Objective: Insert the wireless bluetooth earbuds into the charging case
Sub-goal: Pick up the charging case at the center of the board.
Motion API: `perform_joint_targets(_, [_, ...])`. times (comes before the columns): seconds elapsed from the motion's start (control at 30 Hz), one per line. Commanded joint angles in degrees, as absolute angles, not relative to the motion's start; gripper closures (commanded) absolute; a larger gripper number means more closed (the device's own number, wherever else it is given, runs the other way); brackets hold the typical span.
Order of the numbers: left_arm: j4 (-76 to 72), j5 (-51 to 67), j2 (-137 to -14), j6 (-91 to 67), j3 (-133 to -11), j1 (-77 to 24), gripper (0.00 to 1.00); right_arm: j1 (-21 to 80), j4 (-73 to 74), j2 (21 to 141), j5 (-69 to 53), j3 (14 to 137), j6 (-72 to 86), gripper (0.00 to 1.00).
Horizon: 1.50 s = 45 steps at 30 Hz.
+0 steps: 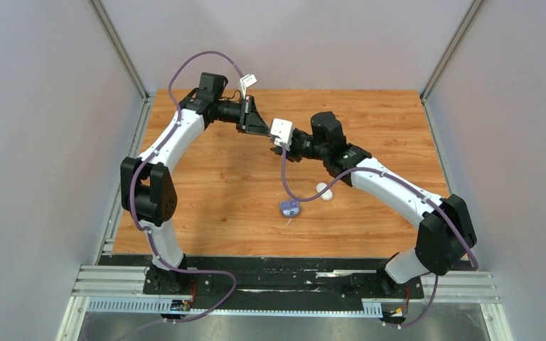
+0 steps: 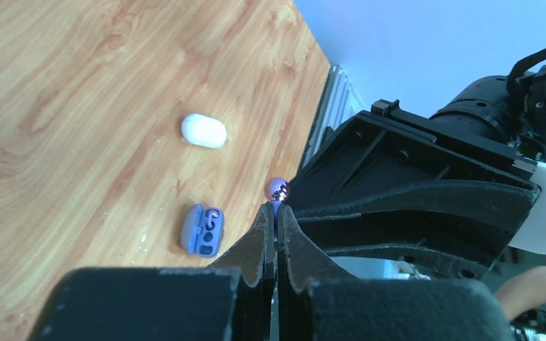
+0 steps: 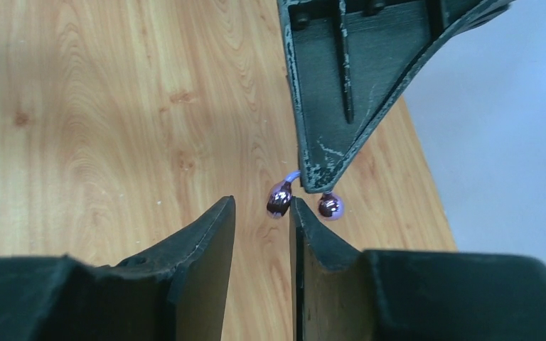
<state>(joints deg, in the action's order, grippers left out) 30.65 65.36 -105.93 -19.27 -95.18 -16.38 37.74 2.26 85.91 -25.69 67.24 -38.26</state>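
My left gripper is shut on the stem of a dark purple earbud and holds it high above the table. In the right wrist view the left gripper's tip carries two glossy purple buds, one on its left and one below it. My right gripper is open. The left bud sits just beyond its tips, close to the right finger. The purple charging case lies open on the table, also seen from above. The grippers meet in mid-air. The white buds are not in view.
A closed white case lies on the wooden table beside the purple case; it also shows in the top view. Grey walls enclose the table on three sides. A purple cable hangs from the right wrist near the cases.
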Motion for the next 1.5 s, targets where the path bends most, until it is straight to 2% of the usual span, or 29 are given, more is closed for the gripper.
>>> perform_joint_targets(0.0, [35.84, 63.81, -106.09, -11.64, -99.95, -16.24, 1.00, 36.66, 9.33, 83.22, -30.67, 69.81, -34.48, 0.67])
perform_joint_targets(0.2, [49.33, 60.75, -107.88, 3.79, -105.01, -15.92, 1.00, 33.97, 13.13, 76.67, -34.58, 67.69, -31.50, 0.60])
perform_joint_targets(0.33, [65.05, 58.69, -109.36, 18.99, -110.16, -15.91, 1.00, 29.17, 15.24, 76.07, -39.50, 66.54, -26.46, 0.57])
perform_joint_targets(0.47, [77.27, 56.15, -109.28, 33.74, -112.68, -15.91, 1.00, 21.17, 20.88, 82.39, -50.34, 68.30, -18.37, 0.60])
perform_joint_targets(0.57, [81.73, 54.99, -108.09, 39.57, -110.43, -15.68, 1.00, 17.91, 32.62, 92.85, -60.51, 73.97, -18.31, 0.65])
perform_joint_targets(0.9, [76.87, 55.44, -101.11, 34.99, -100.03, -15.56, 1.00, 19.31, 51.16, 112.98, -66.55, 84.30, -31.26, 0.65])
perform_joint_targets(1.13, [73.11, 55.75, -99.17, 31.32, -97.42, -15.56, 1.00, 21.51, 58.42, 121.53, -65.12, 91.16, -38.42, 0.57])
perform_joint_targets(1.47, [72.98, 55.41, -98.52, 30.75, -95.98, -15.56, 1.00, 23.35, 61.62, 126.00, -61.09, 92.07, -44.83, 0.59])
